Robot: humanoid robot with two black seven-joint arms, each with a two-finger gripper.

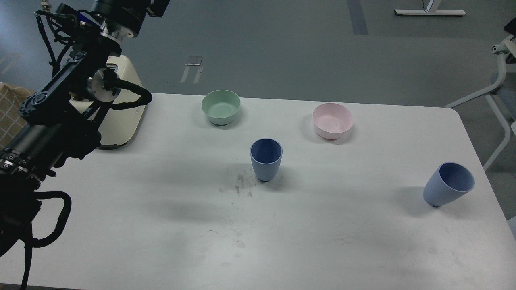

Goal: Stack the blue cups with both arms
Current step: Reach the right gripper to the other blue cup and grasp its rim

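Observation:
The darker blue cup [266, 159] stands upright near the middle of the white table [282, 225]. The paler periwinkle cup [448, 183] stands at the right, near the table's right edge. My left arm [60, 117] rises from the lower left up past the top edge of the view. Its gripper is out of view above the frame. Only a small black piece of my right arm or gripper is in view, at the upper right edge. Both cups stand free, with nothing touching them.
A mint-green bowl [221, 106] and a pink bowl [333, 120] stand along the back of the table. A cream toaster [121, 117] stands at the back left behind my arm. A white chair frame [500, 80] stands off the table's right side.

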